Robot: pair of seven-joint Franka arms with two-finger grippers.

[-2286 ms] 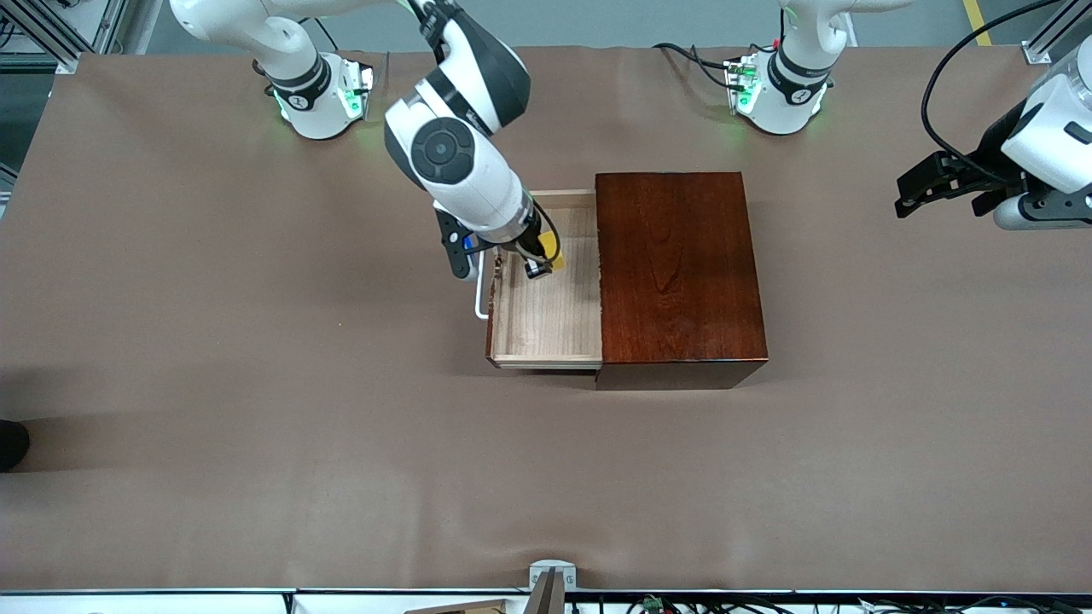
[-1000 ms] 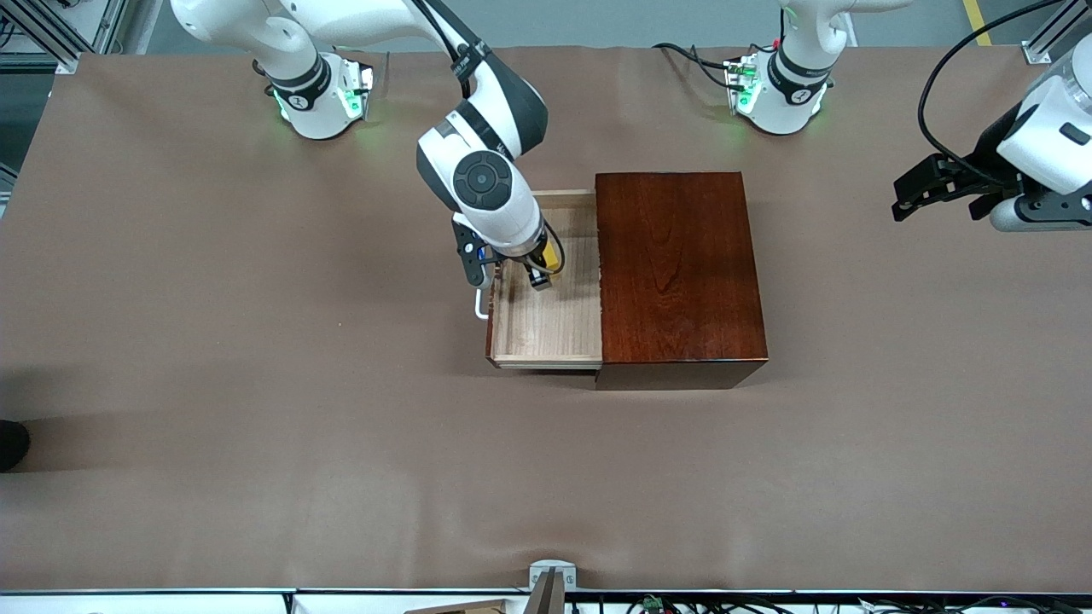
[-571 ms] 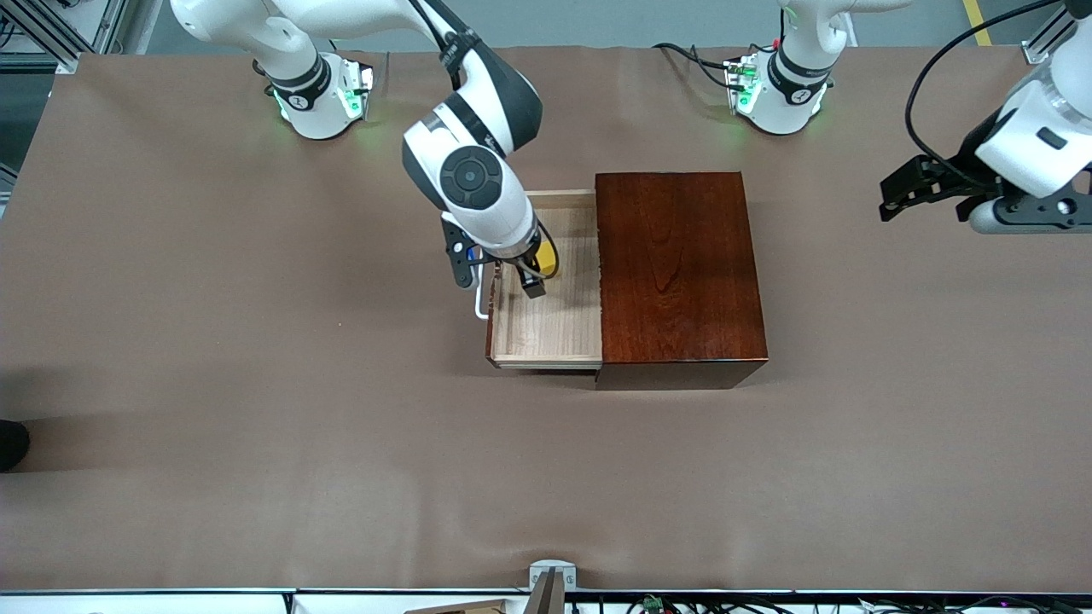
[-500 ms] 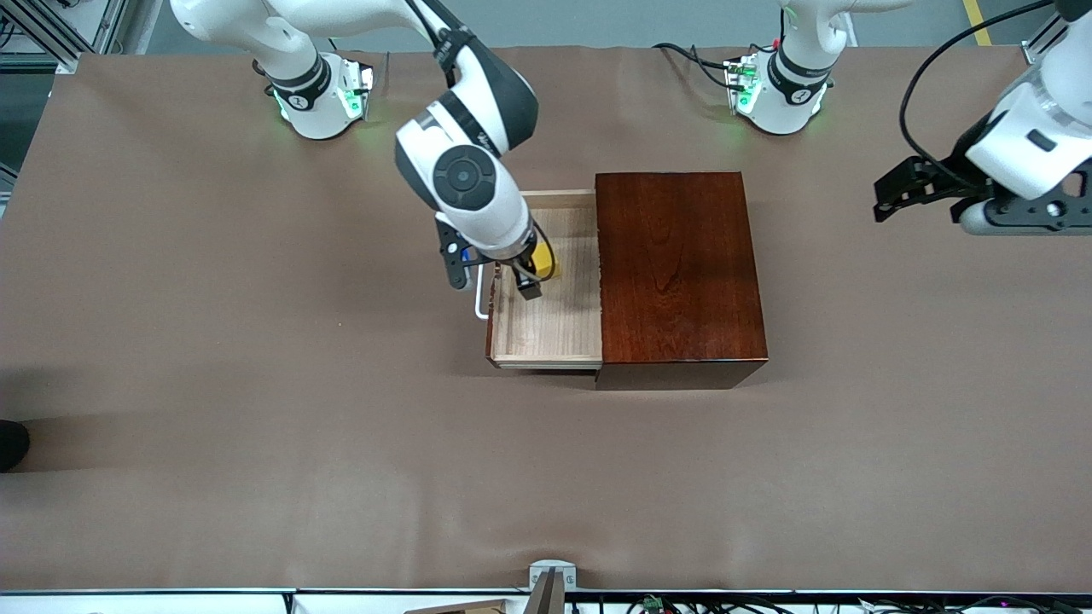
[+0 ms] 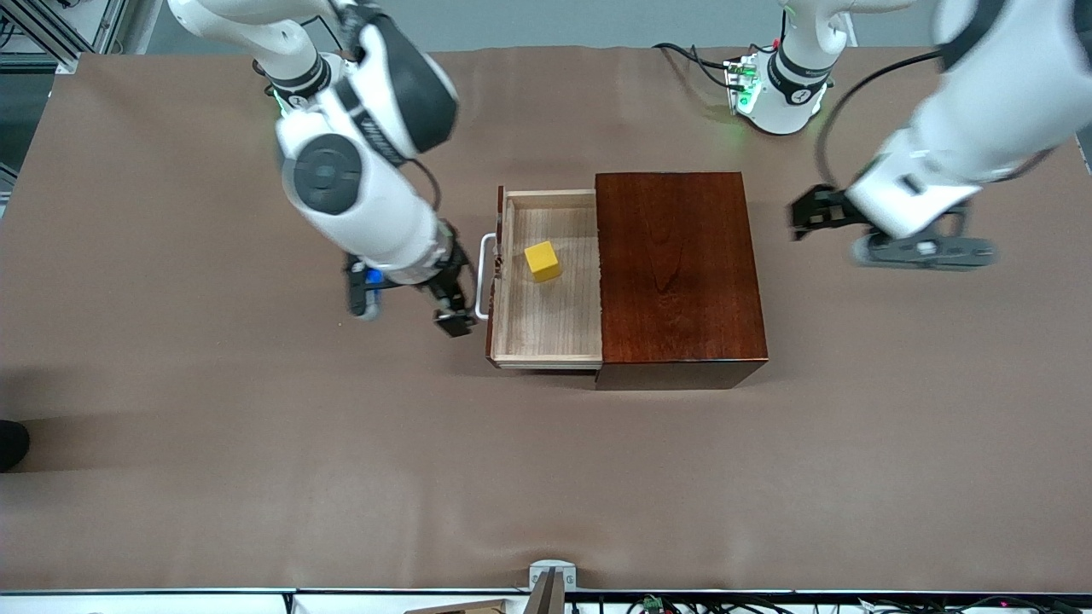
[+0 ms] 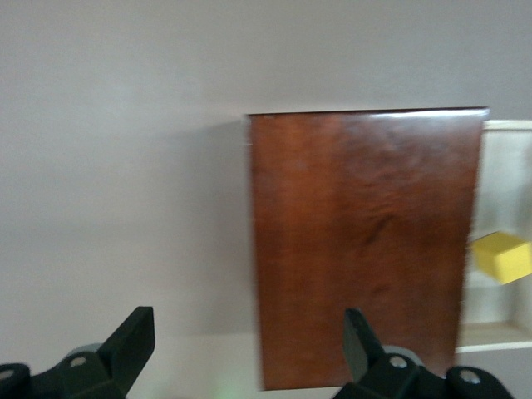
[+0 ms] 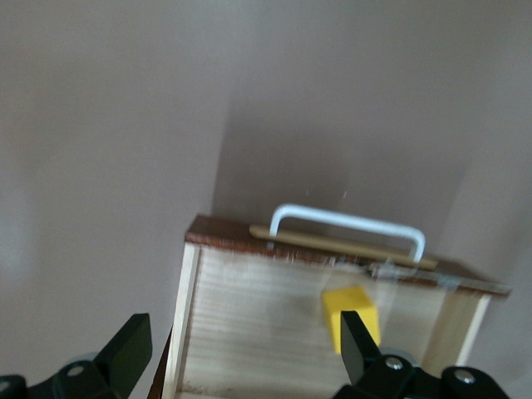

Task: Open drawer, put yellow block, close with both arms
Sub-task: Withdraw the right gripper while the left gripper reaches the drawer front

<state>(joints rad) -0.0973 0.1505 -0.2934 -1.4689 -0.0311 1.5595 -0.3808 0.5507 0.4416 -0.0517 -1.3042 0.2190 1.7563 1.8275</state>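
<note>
One yellow block (image 5: 543, 261) in open drawer (image 5: 547, 324), clear of right tool (image 5: 408, 309)

A wide counter (image 5: 213, 426) with a matte brown cover fills the scene, evenly lit, with soft shadows. Grey floor (image 5: 597, 21) shows along its upper edge, aluminium framing (image 5: 60, 34) at one corner, and cables (image 5: 682, 604) along the lower edge.

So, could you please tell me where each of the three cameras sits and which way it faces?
Front view: high across the table, facing both arms' bases; shows the box, open drawer, block, right gripper, left gripper.
Left wrist view: looks down over the box; its own open fingers show.
Right wrist view: looks at the drawer's handle and block; own fingers show.
Shared: all three see the block.
</note>
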